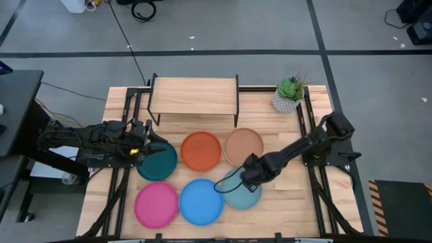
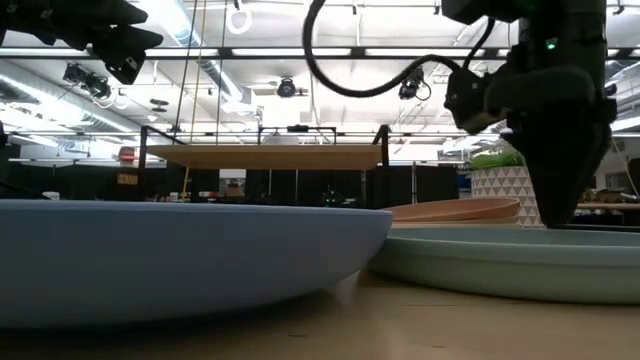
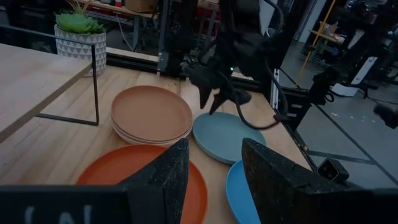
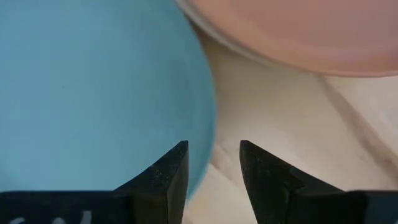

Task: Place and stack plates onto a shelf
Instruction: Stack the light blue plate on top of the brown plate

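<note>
Over the pale teal plate [image 1: 244,196], right hand [image 1: 248,177] gapes, empty.

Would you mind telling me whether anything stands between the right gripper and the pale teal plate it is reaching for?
Nothing visible does. The right gripper is open, directly over the rim of the pale teal plate, with only bare tabletop beside the rim and the tan plate farther off.

Bright, even light falls from overhead, so the plates in the high view cast almost no shadow on the table [image 1: 270,111]. In the low view, ceiling strip lights [image 2: 330,52] glare behind dark arm silhouettes, and the near blue plate [image 2: 180,262] is soft and out of focus. The right wrist view is a blurred close-up
</note>
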Robot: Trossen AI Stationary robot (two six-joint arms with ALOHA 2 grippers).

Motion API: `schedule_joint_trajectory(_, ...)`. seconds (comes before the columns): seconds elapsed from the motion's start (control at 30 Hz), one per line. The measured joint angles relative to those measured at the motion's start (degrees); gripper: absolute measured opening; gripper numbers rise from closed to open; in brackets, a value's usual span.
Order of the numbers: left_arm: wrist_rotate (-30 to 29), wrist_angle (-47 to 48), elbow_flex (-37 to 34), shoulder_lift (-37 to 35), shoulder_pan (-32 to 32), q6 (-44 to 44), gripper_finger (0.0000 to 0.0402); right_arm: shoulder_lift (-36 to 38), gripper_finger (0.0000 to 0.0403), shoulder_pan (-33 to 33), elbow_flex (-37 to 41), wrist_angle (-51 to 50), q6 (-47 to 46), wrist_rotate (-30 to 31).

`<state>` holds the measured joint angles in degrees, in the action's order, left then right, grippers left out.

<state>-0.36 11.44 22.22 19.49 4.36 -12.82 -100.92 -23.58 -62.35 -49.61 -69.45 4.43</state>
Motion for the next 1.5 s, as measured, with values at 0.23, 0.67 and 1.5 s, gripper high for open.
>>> schedule_joint_trajectory(0.23, 0.0, 0.0, 0.0, 0.0, 0.0, 0.1, 0.0157, -4.9, 0.0138, -1.1, -1.5, 0.2, 0.0, -2.1)
schedule_joint_trajectory(0.67, 0.0, 0.0, 0.0, 0.0, 0.0, 0.1, 0.0157, -0.9, 0.0013, -2.4, -1.5, -3.0, -0.6, -2.8)
schedule_joint_trajectory(1.5, 1.7, -1.5, 0.0, 4.7, 0.0, 1.6, 0.0157, 17.5, 0.0017, 21.6, -1.4, -11.2, 20.9, 8.1)
